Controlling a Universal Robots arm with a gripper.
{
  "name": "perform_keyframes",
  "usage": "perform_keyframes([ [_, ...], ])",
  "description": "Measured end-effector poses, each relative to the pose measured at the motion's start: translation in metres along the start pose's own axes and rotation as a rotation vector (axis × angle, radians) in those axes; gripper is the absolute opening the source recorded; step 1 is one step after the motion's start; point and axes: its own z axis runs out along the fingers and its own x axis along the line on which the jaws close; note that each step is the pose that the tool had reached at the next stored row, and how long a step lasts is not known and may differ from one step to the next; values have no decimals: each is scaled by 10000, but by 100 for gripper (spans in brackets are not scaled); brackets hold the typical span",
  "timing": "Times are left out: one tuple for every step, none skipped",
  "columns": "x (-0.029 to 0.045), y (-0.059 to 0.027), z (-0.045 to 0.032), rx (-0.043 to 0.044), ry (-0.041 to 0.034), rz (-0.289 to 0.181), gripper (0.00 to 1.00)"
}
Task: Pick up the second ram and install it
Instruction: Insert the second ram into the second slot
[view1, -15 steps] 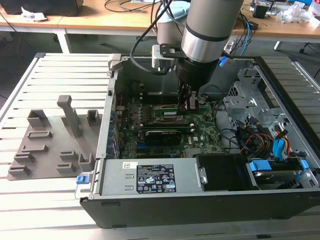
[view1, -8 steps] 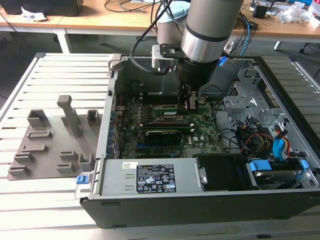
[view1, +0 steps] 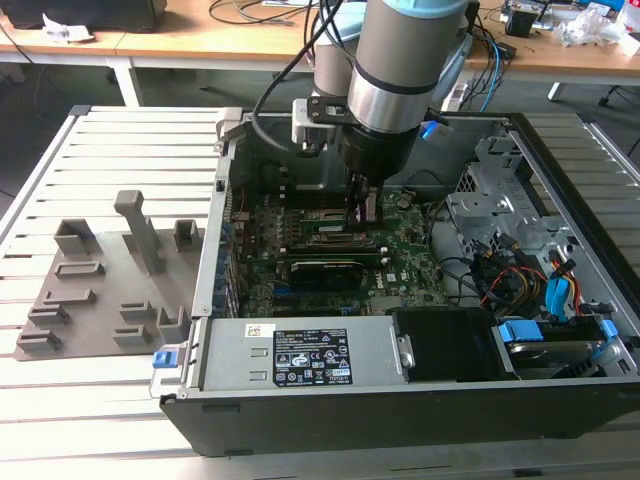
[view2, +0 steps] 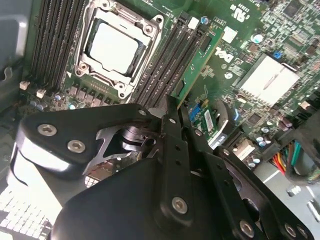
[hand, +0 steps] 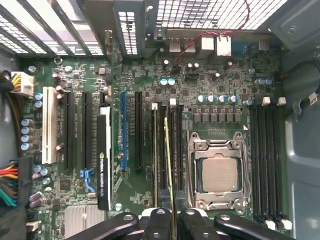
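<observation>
My exterior view looks down at a slant from above and in front of the open computer case (view1: 560, 180), far enough back to take in the arm (view1: 400, 70), the slatted table (view1: 110, 150) and a grey fixture tray (view1: 90, 300) toward the exterior view's left. My first wrist view faces straight down onto the motherboard (hand: 200, 95) from close above, while my second wrist view sits closer still and looks across it at a tilt, past the dark gripper linkage (view2: 172, 150). Both wrist views share the processor socket (hand: 218, 172) (view2: 112, 47) and the memory slots beside it (hand: 167, 145) (view2: 172, 60).
</observation>
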Motion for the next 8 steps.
perform_keyframes([
  [-3, 10, 31, 6, -4, 88, 14],
  [-3, 17, 47, 10, -8, 155, 14],
  [-3, 21, 59, 14, -12, 219, 14],
  [-5, 39, 83, 23, -20, 338, 14],
  [-7, 57, 97, 26, -22, 376, 14],
  [-8, 68, 107, 27, -24, 394, 14],
  [-11, 77, 151, 30, -27, 434, 14],
  [-19, 75, 193, 31, -30, 455, 14],
])
